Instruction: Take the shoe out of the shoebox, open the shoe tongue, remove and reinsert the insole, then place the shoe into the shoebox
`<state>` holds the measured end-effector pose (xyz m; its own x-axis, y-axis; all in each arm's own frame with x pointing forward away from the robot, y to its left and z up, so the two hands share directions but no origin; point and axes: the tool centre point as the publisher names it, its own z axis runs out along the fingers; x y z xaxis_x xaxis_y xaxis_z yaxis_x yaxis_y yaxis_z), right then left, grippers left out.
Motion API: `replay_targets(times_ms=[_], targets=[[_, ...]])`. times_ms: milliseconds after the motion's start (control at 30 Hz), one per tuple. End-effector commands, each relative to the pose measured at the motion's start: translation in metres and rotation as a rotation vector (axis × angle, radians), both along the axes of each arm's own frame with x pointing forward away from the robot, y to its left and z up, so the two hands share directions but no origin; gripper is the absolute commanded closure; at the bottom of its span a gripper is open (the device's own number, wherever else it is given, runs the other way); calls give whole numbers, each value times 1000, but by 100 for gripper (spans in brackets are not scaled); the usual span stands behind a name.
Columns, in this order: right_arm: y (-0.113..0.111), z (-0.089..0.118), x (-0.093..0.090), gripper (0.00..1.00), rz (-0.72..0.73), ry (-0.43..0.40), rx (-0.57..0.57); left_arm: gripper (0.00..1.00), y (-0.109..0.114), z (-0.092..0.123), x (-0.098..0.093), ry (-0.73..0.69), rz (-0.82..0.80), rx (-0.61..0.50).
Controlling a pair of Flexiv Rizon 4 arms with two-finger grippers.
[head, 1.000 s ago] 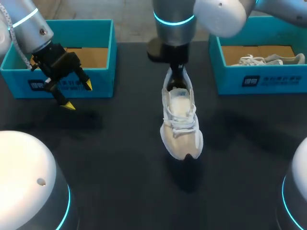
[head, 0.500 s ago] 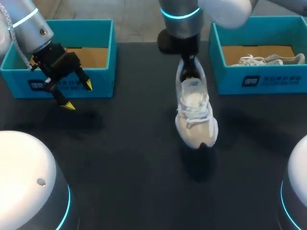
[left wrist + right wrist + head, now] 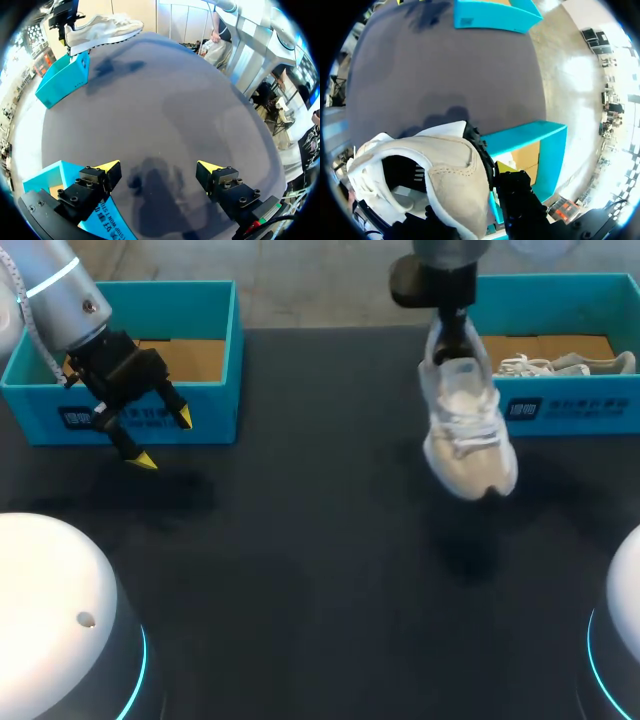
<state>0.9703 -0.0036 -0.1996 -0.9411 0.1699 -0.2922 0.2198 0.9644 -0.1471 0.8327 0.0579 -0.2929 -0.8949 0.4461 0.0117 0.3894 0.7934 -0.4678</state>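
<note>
A white and beige sneaker [image 3: 465, 430] hangs toe-down above the dark table, its heel collar pinched by my right gripper [image 3: 450, 345]. It hovers just in front of the left end of the right teal shoebox [image 3: 560, 415], where a second pale shoe [image 3: 560, 365] lies. In the right wrist view the sneaker [image 3: 437, 170] fills the space at the gripper [image 3: 487, 171], one yellow-tipped finger [image 3: 504, 167] outside the heel, the other hidden inside. My left gripper [image 3: 163, 439] hangs open and holds nothing, in front of the left teal shoebox [image 3: 130, 410]. From the left wrist the gripper [image 3: 159, 167] faces bare table, the sneaker [image 3: 100, 30] far ahead.
The left shoebox shows only its brown cardboard floor [image 3: 195, 358]. In the left wrist view its corner [image 3: 52, 177] sits beside one finger, and the right shoebox [image 3: 62, 80] stands far ahead under the sneaker. Dark tabletop [image 3: 300, 560] spreads between the boxes.
My right arm has carried the sneaker to the right and further back, from the table's middle to the right shoebox's front. The left arm has not moved.
</note>
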Motion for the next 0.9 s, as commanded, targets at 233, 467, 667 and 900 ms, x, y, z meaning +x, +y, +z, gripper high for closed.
replay_targets(times_ms=[233,467,667,900], targets=[[-19,7,23,100,43,-9,14,0,0,0,-1,-1,0,2],[-19,7,23,100,43,-9,14,0,0,0,-1,-1,0,2],[-19,7,23,100,43,-9,14,0,-1,0,-2,-3,5,5],[-20,9,27,100,37,-11,-5,0,-3,10,-11,-2,155,24]])
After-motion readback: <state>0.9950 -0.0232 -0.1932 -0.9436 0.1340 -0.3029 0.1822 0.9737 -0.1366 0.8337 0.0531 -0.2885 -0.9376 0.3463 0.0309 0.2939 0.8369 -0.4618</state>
